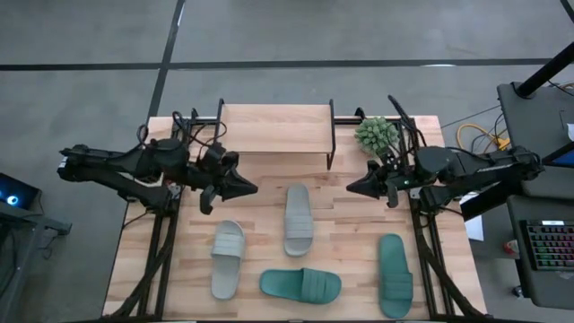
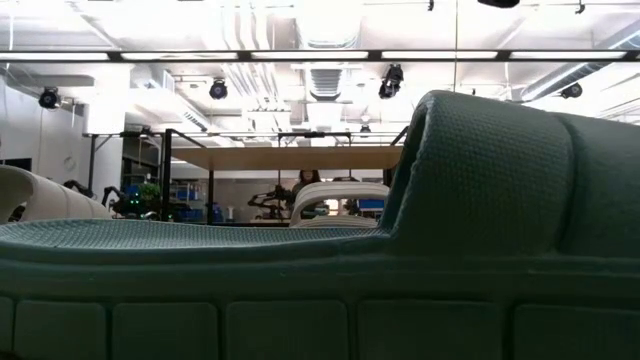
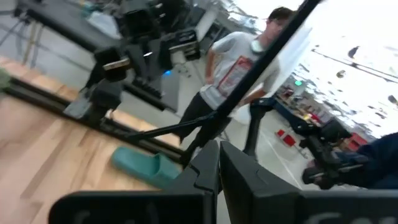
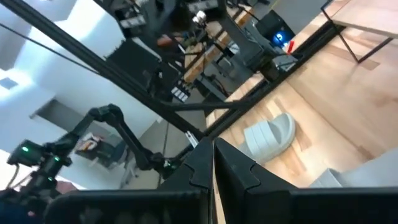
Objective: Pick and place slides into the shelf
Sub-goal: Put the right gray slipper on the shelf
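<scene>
We kept both grippers, left [image 1: 249, 188] and right [image 1: 352, 187], pressed together and empty above the table [image 1: 350, 224], since all four slides [image 1: 299, 219] lay before the shelf [image 1: 274, 128], unpicked.

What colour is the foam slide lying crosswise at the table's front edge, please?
Teal green foam slide; the high view shows it best.
</scene>
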Controlling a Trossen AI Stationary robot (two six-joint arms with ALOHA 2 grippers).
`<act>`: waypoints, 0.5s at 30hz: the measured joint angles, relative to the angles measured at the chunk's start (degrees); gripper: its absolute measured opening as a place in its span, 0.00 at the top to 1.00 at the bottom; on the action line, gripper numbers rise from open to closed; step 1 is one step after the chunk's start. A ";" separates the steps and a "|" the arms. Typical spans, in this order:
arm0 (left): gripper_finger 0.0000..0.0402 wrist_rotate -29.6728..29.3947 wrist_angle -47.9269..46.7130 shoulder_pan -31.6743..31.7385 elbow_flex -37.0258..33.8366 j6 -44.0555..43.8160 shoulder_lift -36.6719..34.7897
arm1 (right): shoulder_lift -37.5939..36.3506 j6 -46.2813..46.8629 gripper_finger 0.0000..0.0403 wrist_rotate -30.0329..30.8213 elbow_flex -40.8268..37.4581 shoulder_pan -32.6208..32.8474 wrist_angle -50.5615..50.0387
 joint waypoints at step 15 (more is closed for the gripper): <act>1.00 -3.95 -5.27 -4.22 1.42 0.66 0.58 | 13.96 -8.81 0.98 0.07 19.25 1.70 -20.59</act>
